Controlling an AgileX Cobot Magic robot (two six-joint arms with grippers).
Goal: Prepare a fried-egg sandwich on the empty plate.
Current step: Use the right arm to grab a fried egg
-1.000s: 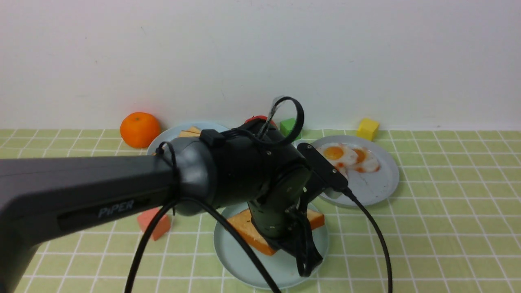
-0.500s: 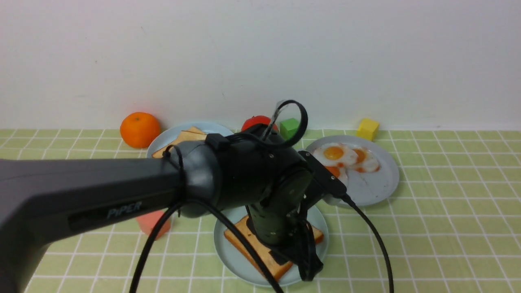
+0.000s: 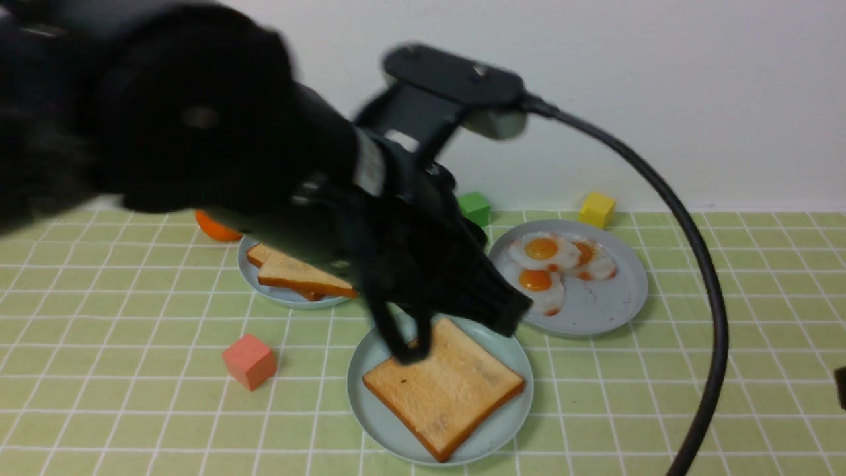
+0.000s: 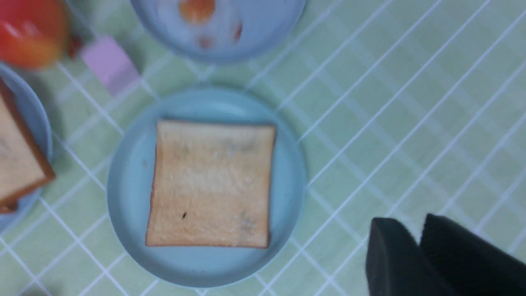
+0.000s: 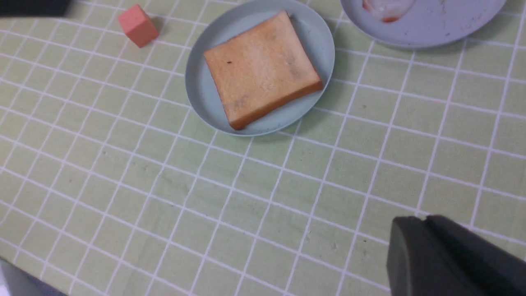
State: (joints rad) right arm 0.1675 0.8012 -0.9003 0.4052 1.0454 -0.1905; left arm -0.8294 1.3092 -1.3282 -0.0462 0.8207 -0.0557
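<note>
Left gripper (image 4: 415,234) has dropped the toast (image 3: 444,387) and pulled up. The slice now lies flat on the aqua plate (image 3: 370,423), which is the nearest plate to the robot. Its jaws are back together and empty, above the plate's far edge. Right gripper (image 5: 424,223) is also closed and empty, off to the right. Bottom layer looks done. An egg (image 3: 542,250) is probably next, then the second slice (image 3: 301,274).

Plate (image 3: 377,423): smooth matt plastic. Toast (image 3: 443,387) on it: porous, dull face noted. Eggs (image 3: 552,254) beyond plate: glossy.
</note>
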